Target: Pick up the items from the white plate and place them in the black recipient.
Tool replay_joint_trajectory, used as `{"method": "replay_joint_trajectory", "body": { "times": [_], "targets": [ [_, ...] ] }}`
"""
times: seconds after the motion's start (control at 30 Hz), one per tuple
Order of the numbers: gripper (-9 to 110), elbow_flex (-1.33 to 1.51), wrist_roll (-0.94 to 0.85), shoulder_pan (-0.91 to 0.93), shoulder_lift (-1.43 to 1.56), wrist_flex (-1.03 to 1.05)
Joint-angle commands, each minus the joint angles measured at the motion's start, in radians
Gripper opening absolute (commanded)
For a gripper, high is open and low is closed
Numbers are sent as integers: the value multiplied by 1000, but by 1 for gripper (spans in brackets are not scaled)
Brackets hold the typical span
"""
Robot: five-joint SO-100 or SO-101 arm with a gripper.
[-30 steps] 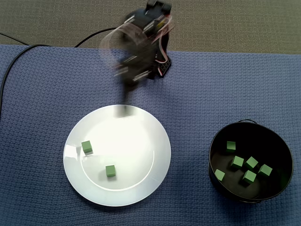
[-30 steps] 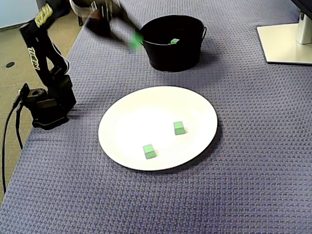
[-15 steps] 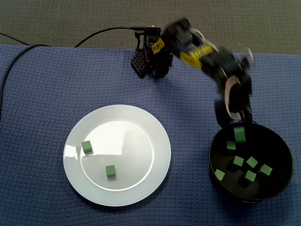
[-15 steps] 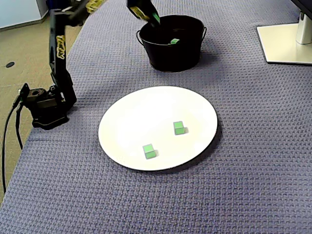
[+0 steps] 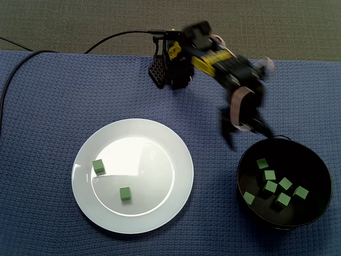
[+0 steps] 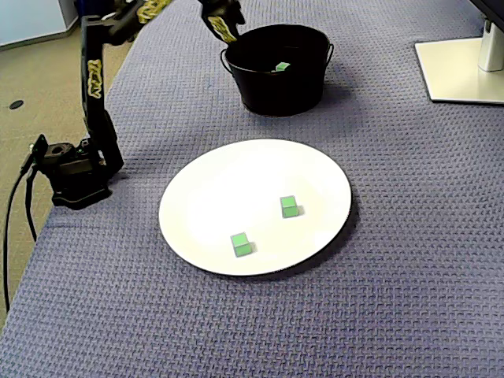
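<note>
Blue woven cloth (image 5: 48, 106) covers the table, with grey carpet (image 5: 80, 24) along the 12 o'clock edge in a fixed view.

White plate (image 5: 149, 154) sits left of centre. Two green cubes are on it, apart from each other: one (image 5: 98, 166) at the plate's 9 o'clock, one (image 5: 125, 193) near its 7 o'clock. Black bucket (image 5: 314, 173) is at the picture's 4 o'clock, well apart from the plate. Seven loose cubes (image 5: 285, 184) lie on its floor.

Gripper (image 5: 251, 141) hangs just outside the bucket rim at the bucket's 11 o'clock. Fingers are spread wide with nothing between them, touching nothing, tips pointing down toward the cloth. It is motion-blurred.

Arm (image 5: 216, 58) reaches from its base (image 5: 169, 72) at the picture's 12 o'clock out toward 4 o'clock, elbow bent. Black cable (image 5: 120, 36) runs off the base to the left.

In a fixed view from the side, the gripper (image 6: 224, 27) is at the bucket's (image 6: 276, 90) 10 o'clock rim, too blurred to judge its opening. The plate (image 6: 236, 181) lies in front with both cubes (image 6: 289, 206), and the base (image 6: 75, 169) is at 9 o'clock. A white stand (image 6: 461, 67) sits on the cloth at 2 o'clock.
</note>
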Motion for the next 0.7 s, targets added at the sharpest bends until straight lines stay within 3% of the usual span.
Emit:
{"method": "replay_joint_trajectory", "body": {
  "times": [0.0, 0.13, 0.3, 0.5, 0.67],
  "targets": [
    [37, 114, -479, 376, 255, 46],
    [37, 241, -827, 698, 261, -31],
    [37, 304, -1055, 925, 149, -114],
    [40, 445, -1114, 1005, -12, -454],
    [45, 428, -1072, 1003, -153, -543]
  ]
}}
